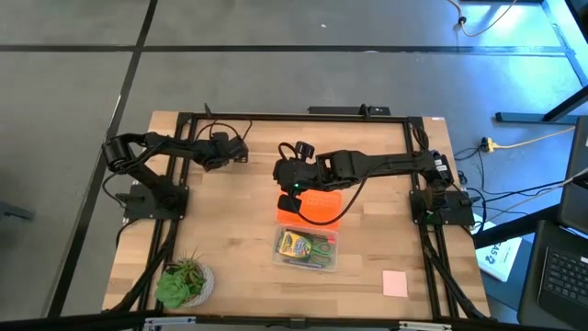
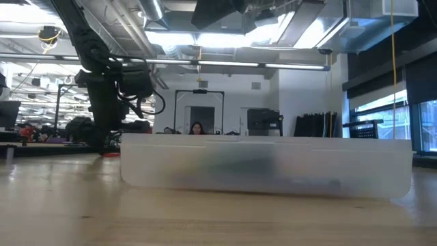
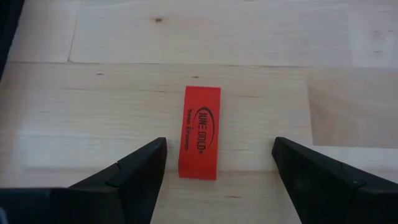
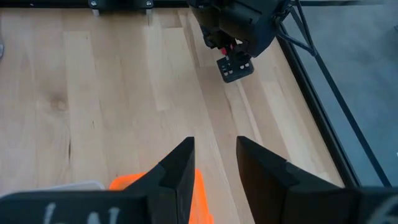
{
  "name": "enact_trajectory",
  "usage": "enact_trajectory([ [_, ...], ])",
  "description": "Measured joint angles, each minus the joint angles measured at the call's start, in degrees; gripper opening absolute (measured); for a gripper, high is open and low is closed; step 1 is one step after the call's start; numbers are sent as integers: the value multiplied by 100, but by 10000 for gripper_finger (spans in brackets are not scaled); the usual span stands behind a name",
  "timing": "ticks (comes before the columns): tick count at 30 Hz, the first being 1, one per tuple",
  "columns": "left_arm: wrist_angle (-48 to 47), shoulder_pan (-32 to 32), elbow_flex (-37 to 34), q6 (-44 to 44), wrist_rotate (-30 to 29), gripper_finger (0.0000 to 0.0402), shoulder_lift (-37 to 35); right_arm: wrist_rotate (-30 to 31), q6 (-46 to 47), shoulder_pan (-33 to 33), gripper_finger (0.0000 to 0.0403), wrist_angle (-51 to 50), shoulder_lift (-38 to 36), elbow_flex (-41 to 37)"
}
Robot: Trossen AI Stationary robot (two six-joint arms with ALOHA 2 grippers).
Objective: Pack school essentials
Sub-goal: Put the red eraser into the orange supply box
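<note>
A small red eraser (image 3: 200,132) lies flat on the bare wood. My left gripper (image 3: 217,155) hangs open above it at the far left (image 1: 228,152), one finger on either side, not touching. My right gripper (image 1: 292,176) is at the table's middle, over the far left corner of the orange lid (image 1: 312,208); its fingers stand a narrow gap apart (image 4: 214,158). The lid lies just beyond the clear case (image 1: 307,250). The case holds the yellow-green crayon box (image 1: 294,244) and green-handled scissors (image 1: 322,248). A pink note pad (image 1: 395,283) lies at the near right. My right gripper points down over the orange lid's edge (image 4: 203,193), which shows under and beside one finger (image 4: 177,168). Bare wood shows through the rest of the gap. Whether the finger touches the lid, I cannot tell.
A small green potted plant (image 1: 184,281) stands at the near left corner. In the low view the clear case (image 2: 266,164) fills the middle, with my left arm (image 2: 113,75) behind it. Black frame rails (image 1: 303,117) run round the table. Open wood lies between the two grippers.
</note>
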Motion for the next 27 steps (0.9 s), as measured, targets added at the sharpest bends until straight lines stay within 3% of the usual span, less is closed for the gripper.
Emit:
enact_trajectory([
  [27,-166,0,-4,-142,159,285,6,0,-1,0,120,0,0,0],
])
